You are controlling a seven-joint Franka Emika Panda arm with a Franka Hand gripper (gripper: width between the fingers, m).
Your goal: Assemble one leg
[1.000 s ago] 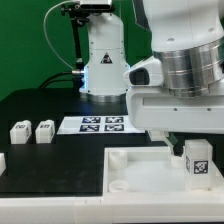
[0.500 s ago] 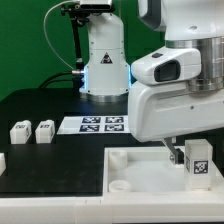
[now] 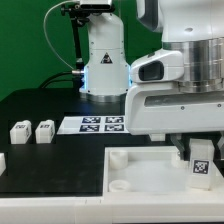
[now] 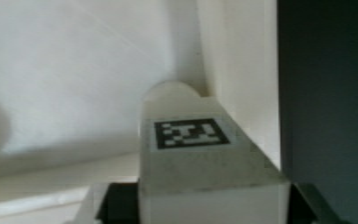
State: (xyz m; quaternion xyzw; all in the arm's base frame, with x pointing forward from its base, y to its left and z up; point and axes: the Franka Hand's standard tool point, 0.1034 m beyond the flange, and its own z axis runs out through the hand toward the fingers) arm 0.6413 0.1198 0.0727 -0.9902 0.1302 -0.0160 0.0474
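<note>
My gripper point(image 3: 199, 147) is shut on a leg point(image 3: 203, 161), a small white block with a black-and-white tag. It holds the leg upright over the corner of the large white tray point(image 3: 140, 185) on the exterior view's right. In the wrist view the leg point(image 4: 202, 150) points down at the tray's corner point(image 4: 87, 90), between my fingers point(image 4: 114, 205). I cannot tell whether its tip touches the tray. Two more legs point(image 3: 18, 131) point(image 3: 44, 131) stand on the black table at the exterior view's left.
The marker board point(image 3: 103, 124) lies behind the tray, in front of the robot's base point(image 3: 103, 60). Another white piece point(image 3: 2, 160) shows at the exterior view's left edge. A round socket point(image 3: 119, 184) sits in the tray near its left corner.
The wrist has turned and shifted above the tray. The held leg has moved slightly toward the exterior view's right. The loose legs have not moved.
</note>
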